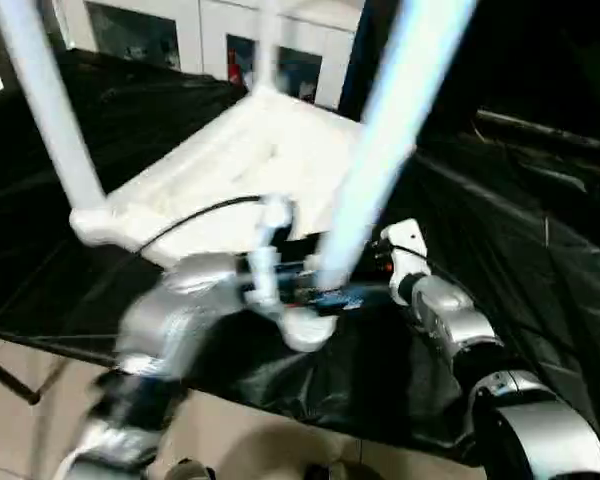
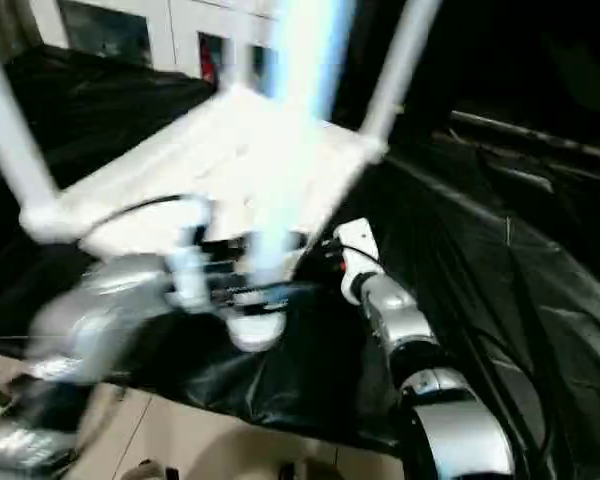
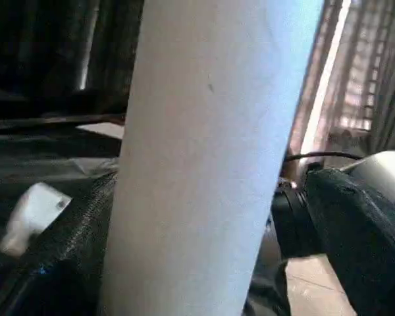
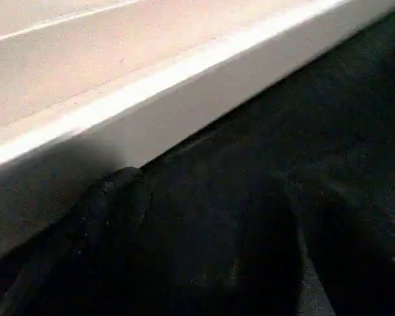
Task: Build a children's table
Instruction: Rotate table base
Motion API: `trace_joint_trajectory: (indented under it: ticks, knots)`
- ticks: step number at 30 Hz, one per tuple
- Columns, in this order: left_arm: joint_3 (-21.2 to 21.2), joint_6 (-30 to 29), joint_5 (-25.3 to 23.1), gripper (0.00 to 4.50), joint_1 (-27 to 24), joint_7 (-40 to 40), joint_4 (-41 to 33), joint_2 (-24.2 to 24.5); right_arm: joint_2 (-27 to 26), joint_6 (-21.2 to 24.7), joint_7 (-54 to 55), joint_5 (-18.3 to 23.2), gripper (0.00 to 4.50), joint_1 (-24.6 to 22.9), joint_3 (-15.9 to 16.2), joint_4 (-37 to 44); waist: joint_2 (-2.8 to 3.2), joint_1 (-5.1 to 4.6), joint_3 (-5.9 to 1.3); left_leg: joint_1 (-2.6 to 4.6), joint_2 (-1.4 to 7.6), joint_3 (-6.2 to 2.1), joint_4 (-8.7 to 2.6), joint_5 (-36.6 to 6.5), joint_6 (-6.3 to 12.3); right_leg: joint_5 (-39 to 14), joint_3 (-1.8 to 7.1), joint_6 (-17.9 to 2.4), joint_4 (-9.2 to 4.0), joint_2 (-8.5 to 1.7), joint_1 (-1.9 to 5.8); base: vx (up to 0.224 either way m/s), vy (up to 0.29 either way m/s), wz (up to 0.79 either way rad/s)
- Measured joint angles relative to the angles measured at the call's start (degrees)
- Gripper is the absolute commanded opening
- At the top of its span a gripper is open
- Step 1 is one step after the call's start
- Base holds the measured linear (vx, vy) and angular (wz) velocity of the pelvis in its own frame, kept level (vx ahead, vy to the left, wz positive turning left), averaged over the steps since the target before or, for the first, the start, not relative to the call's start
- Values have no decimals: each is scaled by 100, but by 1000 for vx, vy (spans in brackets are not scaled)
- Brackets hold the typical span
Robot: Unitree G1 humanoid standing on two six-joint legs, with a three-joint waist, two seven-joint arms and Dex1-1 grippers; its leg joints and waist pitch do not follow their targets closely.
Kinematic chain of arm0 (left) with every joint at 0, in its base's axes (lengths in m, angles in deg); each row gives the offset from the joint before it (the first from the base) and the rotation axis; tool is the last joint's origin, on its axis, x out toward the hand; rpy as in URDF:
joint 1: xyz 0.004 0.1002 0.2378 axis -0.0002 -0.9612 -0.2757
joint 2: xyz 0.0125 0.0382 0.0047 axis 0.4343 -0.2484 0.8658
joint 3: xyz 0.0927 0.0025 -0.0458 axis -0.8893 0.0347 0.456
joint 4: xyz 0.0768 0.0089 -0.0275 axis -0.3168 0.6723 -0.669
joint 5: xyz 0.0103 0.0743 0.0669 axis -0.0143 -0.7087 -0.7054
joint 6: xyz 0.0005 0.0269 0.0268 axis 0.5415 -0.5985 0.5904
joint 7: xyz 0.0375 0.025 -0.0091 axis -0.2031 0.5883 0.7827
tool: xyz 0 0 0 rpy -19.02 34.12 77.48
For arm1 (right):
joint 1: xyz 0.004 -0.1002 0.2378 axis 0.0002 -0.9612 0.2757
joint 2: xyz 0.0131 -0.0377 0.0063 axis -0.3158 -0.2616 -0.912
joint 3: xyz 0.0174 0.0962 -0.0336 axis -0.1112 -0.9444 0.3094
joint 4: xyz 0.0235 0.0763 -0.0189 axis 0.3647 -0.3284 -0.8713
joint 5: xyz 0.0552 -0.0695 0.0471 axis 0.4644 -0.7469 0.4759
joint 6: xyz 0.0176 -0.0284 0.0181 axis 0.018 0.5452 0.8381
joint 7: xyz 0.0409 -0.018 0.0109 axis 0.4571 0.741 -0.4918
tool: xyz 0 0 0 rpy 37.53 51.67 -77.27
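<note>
The white table top (image 1: 230, 165) lies upside down on a black cloth, ribbed side up. Four white tube legs show standing in its corner sockets: one at the left (image 1: 50, 110), one at the back (image 1: 270, 40), one at the right, and the near leg (image 1: 390, 120). My left gripper (image 1: 315, 290) is shut on the near leg just above its round socket (image 1: 305, 332). In the left wrist view that leg (image 3: 204, 164) fills the gap between the black fingers (image 3: 355, 230). My right gripper (image 1: 380, 265) sits low beside the top's white rim (image 4: 151, 85), partly hidden behind the leg.
The black cloth (image 1: 520, 230) covers a work table whose front edge runs just below my arms. Beige floor tiles (image 1: 20, 430) show beyond that edge at the lower left. White cabinets (image 1: 190, 30) stand at the back. A black cable (image 1: 195, 215) arcs over the white table top.
</note>
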Motion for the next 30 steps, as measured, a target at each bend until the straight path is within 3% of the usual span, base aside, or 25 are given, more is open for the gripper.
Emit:
trace_joint_trajectory:
  ticks: [11,16,21,24,30]
  knots:
    - [-287,971,-495,450,465,90,943,-484,-162,-157,15,12,385,91,-51,-133,8,-30,0,2,5,2,-2,0,1,-1,-1,-4,-4,6,-2,0,0,0]
    - [-289,1624,-1057,450,819,671,1703,-537,-137,-265,308,-113,385,195,-40,-241,11,2,1,6,5,-1,-2,0,0,4,-3,-11,0,6,1,0,0,0]
    - [-358,1773,-1416,450,871,806,1889,-141,168,-332,99,-75,385,233,-115,-58,22,51,0,13,5,-6,-2,0,0,9,-4,-18,6,6,3,0,0,0]
    - [-342,1769,-1419,450,641,465,1845,247,535,-375,-382,-44,385,116,-108,335,28,74,-2,17,5,-5,-3,0,0,10,-5,-18,9,6,4,0,0,0]
    - [-418,1681,-1475,450,361,-287,1800,935,1305,-316,-2072,110,385,-603,150,1481,125,160,27,8,3,-8,-3,0,1,9,-3,-18,-5,3,7,0,0,0]
